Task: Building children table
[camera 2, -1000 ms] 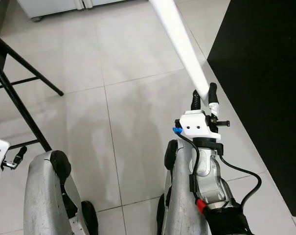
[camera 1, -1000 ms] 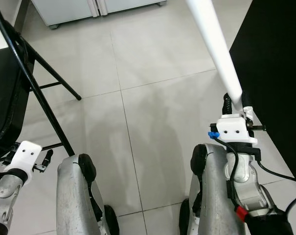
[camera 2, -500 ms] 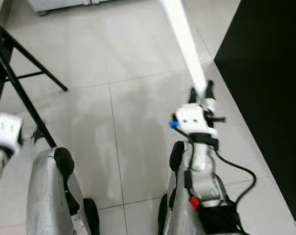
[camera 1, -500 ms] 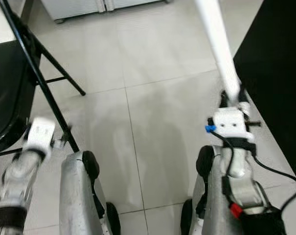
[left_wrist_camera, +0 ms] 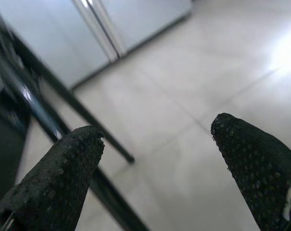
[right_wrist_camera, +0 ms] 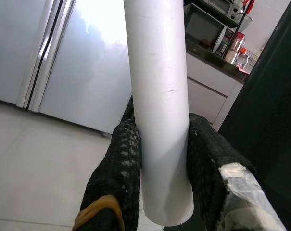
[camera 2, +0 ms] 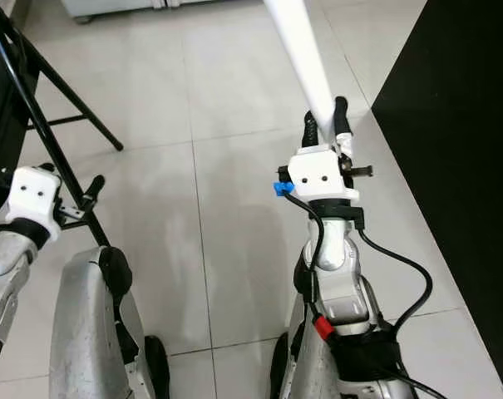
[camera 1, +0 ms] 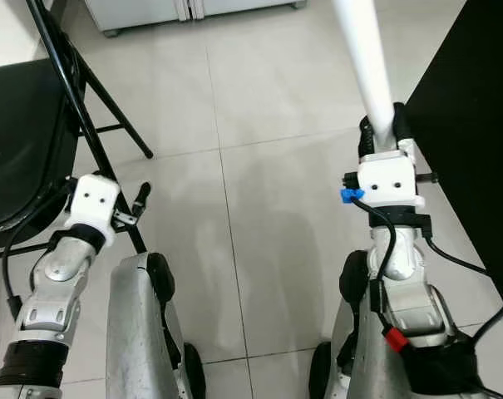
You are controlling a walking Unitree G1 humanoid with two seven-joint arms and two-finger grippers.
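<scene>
A long white table leg [camera 1: 366, 58] slants up and away out of the top of the eye views. My right gripper [camera 1: 382, 131] is shut on its lower end, held out ahead at the right. In the right wrist view the leg [right_wrist_camera: 157, 86] stands upright, squeezed between both black fingers [right_wrist_camera: 125, 159]. My left gripper [left_wrist_camera: 157, 126] is open with nothing between its fingers. It is raised at the left, beside the chair's black leg, and one finger [camera 1: 143, 193] shows past its white wrist mount.
A black folding chair [camera 1: 22, 125] stands at the left, its slanted legs [camera 1: 110, 104] reaching the pale tiled floor [camera 1: 268, 191]. A large black surface [camera 1: 475, 116] borders the right side. White appliance fronts [camera 1: 193, 8] stand at the far end.
My left arm has risen from low at the left to beside the chair leg. The right gripper has carried the white leg further forward. The view has shifted slightly.
</scene>
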